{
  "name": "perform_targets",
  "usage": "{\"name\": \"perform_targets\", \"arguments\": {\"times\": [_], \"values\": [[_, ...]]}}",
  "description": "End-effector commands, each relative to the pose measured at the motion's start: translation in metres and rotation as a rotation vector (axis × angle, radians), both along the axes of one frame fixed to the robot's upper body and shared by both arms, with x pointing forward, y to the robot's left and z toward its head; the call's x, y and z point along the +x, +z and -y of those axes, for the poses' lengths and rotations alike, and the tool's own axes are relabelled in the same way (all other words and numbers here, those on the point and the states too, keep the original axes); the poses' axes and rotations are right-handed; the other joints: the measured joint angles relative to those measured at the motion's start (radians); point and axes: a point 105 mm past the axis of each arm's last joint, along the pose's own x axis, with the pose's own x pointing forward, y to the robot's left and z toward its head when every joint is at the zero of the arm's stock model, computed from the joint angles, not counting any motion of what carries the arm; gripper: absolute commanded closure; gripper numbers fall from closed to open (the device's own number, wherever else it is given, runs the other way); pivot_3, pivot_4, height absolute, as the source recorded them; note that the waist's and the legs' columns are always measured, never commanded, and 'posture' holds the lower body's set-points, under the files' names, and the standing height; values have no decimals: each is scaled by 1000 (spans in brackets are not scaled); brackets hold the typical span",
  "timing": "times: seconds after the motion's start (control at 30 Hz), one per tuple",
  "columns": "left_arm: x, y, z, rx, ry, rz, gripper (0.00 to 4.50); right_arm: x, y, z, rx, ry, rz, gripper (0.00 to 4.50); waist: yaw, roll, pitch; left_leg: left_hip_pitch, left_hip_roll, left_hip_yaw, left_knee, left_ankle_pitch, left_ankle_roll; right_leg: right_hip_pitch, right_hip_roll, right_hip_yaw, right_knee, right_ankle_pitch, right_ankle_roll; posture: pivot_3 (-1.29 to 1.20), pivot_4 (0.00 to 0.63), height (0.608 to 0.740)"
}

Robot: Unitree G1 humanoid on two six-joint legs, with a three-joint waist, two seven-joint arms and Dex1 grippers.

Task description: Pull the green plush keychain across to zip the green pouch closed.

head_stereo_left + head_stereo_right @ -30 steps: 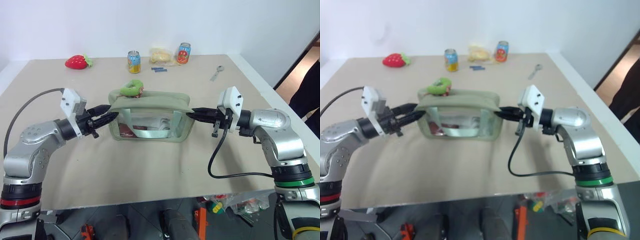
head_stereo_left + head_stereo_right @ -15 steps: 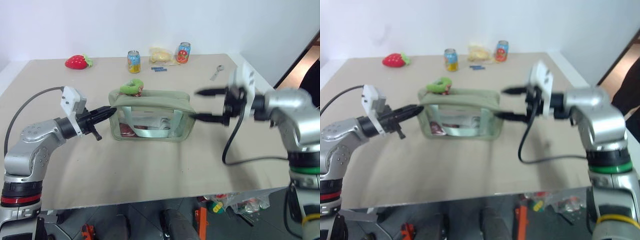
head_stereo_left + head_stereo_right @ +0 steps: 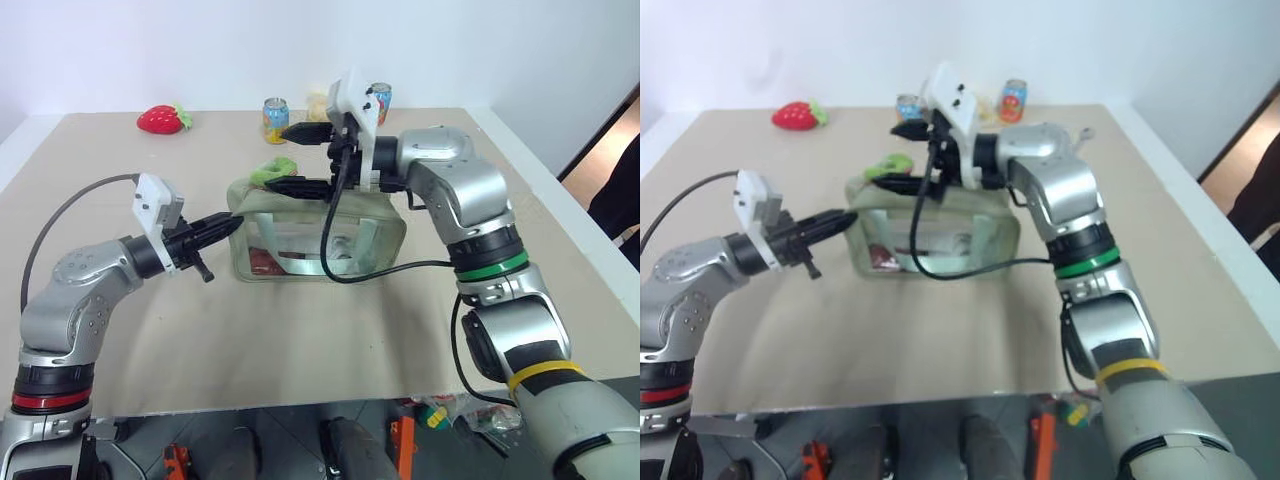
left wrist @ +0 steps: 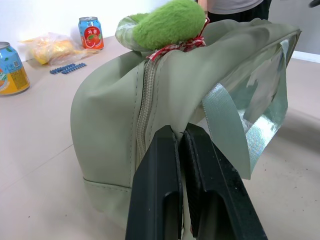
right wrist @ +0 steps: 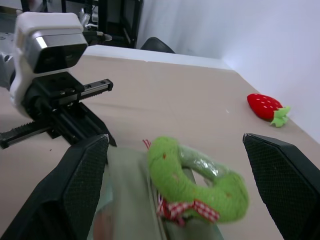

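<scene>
One pouch (image 3: 320, 235) lengthwise between left hand (image 3: 228, 226), pinching its end, and wide-open right hand (image 3: 292, 158).

On the table: one boxy sage-green fabric pouch (image 3: 320, 225), one lime-green plush keychain (image 3: 272, 169), two printed drink cans (image 3: 275, 113), one red strawberry toy (image 3: 162, 119), one yellow plastic-wrapped packet (image 4: 50, 47), one metal spoon (image 3: 1080, 133).

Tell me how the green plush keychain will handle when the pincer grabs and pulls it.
The green plush keychain looks fuzzy and stuffed, so it will probably squash and feel light. It hangs by a small checked tie at the zipper end of the green pouch, so it will likely swing before pulling taut.
</scene>
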Motion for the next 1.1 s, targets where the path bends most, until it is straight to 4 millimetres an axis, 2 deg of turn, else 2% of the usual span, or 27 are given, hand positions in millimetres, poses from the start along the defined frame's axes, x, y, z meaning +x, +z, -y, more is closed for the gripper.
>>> {"name": "perform_targets", "arguments": {"times": [0.03, 0.1, 0.13, 0.33, 0.37, 0.4, 0.5, 0.53, 0.77, 0.93, 1.1], "values": [[-4, 4, 5, 11, -13, 20, 4500, 1, 12, -5, 15, 12, 22, 29, 2, 0, 0, 0, 0, 0, 0, 0, 0, 0, 0, 0, 0, 0, 0, 0, 150, 740], [-5, 2, 6, 20, -11, 18, 4500, 2, 9, -7, 6, 15, 11, 29, 2, 0, 0, 0, 0, -1, 0, 0, 0, 0, 0, -1, 0, 0, 0, 0, 150, 740], [-5, 2, 6, 18, -10, 18, 4500, 3, 5, -9, -2, 16, 5, 593, 3, 0, 0, 0, 0, -1, 0, 0, 0, 0, 0, -1, 0, 0, 0, 0, 150, 740], [-5, 3, 5, 13, 1, 18, 4500, 6, -21, -11, -73, 18, -11, 2613, 7, 0, 0, 1, 0, -2, 0, 0, 0, 0, 1, -2, 1, 0, 0, 0, 150, 740], [-5, 3, 5, 13, 2, 18, 4500, 7, -24, -10, -88, 17, 0, 2749, 7, 0, 0, 1, 0, -2, 0, 0, 0, 0, 1, -2, 1, 0, 0, 0, 150, 740], [-5, 3, 5, 13, 3, 19, 4500, 7, -26, -10, -98, 16, 7, 3305, 7, 0, 0, 0, 0, -2, 0, 0, 0, 0, 1, -2, 1, 0, 0, 0, 150, 740], [-4, 4, 5, 11, 9, 20, 4500, 6, -31, -8, -118, 21, 31, 4271, 7, 0, 0, 0, 0, -2, 0, 0, 0, 0, 1, -2, 1, 0, 0, 0, 150, 740], [-4, 4, 5, 11, 10, 21, 4500, 6, -32, -8, -124, 23, 40, 4452, 8, 0, 0, 0, 0, -2, 0, 0, 0, 0, 1, -2, 1, 0, 0, 0, 150, 740], [-1, 5, 6, 10, 19, 20, 4500, -3, -26, -10, -82, 64, 96, 4452, 10, 0, 0, 1, 0, -3, 0, 0, 0, 1, 1, -2, 1, 0, -1, 0, 150, 740], [7, 12, 4, -18, 73, 49, 4500, -13, 27, 0, 71, 47, 238, 4452, 16, 0, 0, 0, 0, -3, 0, 0, 0, 0, 1, -3, 1, 0, -1, 0, 150, 740], [7, 17, 9, -44, 65, 62, 4500, -13, 52, 19, 121, -18, 315, 4452, 16, 0, 0, 0, 0, -3, 0, 0, 0, 0, 1, -3, 1, 0, -1, 0, 150, 740]]}}
